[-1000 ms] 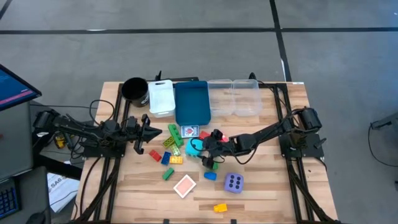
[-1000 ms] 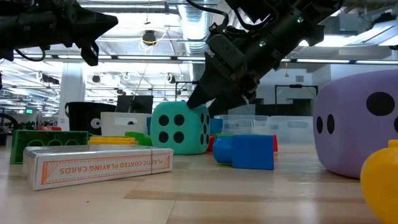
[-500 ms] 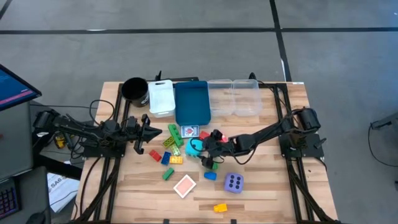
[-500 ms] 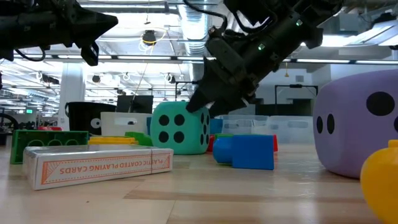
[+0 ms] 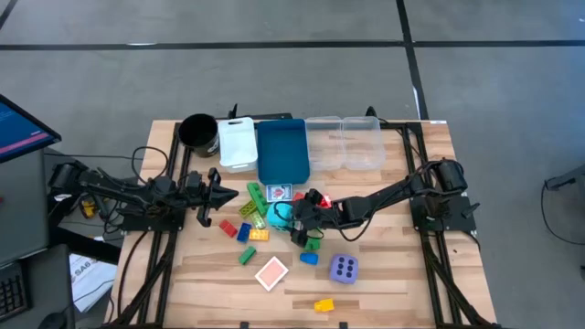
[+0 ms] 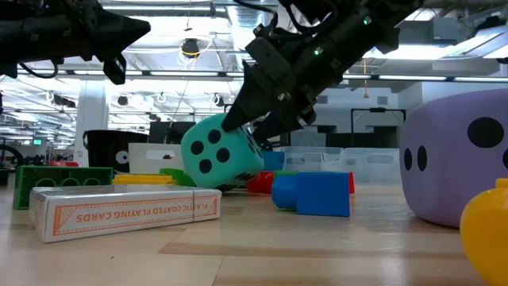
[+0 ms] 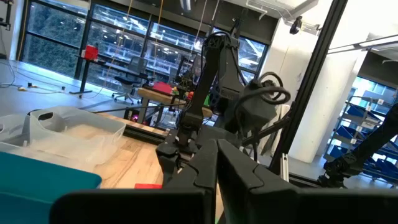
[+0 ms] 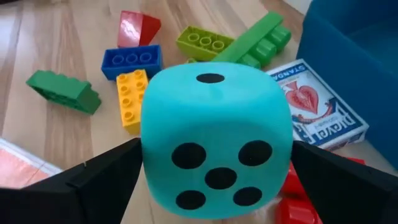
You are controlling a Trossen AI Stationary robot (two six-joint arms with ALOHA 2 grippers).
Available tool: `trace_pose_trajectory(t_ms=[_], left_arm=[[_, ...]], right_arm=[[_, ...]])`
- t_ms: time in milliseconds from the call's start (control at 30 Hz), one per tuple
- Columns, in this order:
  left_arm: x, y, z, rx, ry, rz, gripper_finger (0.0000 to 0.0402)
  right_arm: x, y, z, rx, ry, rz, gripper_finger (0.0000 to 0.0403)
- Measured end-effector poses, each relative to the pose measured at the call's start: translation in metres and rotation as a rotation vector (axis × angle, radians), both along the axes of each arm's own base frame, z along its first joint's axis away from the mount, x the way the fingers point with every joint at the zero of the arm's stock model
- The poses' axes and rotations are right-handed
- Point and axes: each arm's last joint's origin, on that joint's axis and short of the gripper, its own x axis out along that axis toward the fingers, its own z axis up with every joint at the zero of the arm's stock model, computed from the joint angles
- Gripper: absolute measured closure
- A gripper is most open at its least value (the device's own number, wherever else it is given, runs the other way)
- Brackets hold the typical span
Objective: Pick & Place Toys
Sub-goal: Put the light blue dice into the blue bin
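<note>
A cyan soft die (image 8: 214, 137) with black dots sits between the fingers of my right gripper (image 8: 214, 180), which is still open. It is near the table's middle (image 5: 282, 212) and shows tilted in the low view (image 6: 221, 151). Coloured bricks (image 8: 134, 99) and a card box (image 8: 317, 112) lie on the table around it. A purple die (image 5: 344, 268), a red-backed card box (image 5: 271, 273) and a yellow brick (image 5: 324, 305) lie nearer the front. My left gripper (image 5: 234, 194) waits shut and empty at the table's left. My right gripper is open around the cyan die at two opposite side faces (image 8: 148, 155), one finger (image 8: 106, 177) on each. The fingers slant down at it from the table's right and above. The die is tilted; whether its lowest corner (image 6: 208, 186) still touches the table, I cannot tell.
A black cup (image 5: 197, 131), a white bin (image 5: 237, 143), a blue bin (image 5: 281, 151) and clear bins (image 5: 344, 142) stand in a row along the far edge. A blue brick (image 6: 311, 194) lies just in front of the cyan die.
My right gripper has gone a little toward the table's left edge and has the cyan die between its open fingers. The die, which stood flat on the table, is now tipped and raised a little.
</note>
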Motion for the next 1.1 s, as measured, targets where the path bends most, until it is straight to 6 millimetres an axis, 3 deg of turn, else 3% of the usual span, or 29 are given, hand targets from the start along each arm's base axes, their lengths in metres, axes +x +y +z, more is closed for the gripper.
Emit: trace_pose_trajectory(t_ms=[200, 600, 1100], left_arm=[[0.000, 0.000, 0.000, 0.000, 0.000, 0.001, 0.0399], [0.000, 0.000, 0.000, 0.000, 0.000, 0.001, 0.0399], [0.000, 0.000, 0.000, -0.001, 0.000, 0.005, 0.0399]], right_arm=[[0.000, -0.001, -0.001, 0.019, -0.006, -0.028, 0.0008], [0.002, 0.000, 0.002, 0.024, -0.041, -0.030, 0.0065], [0.009, -0.001, 0.013, -0.055, -0.118, -0.023, 0.0071]])
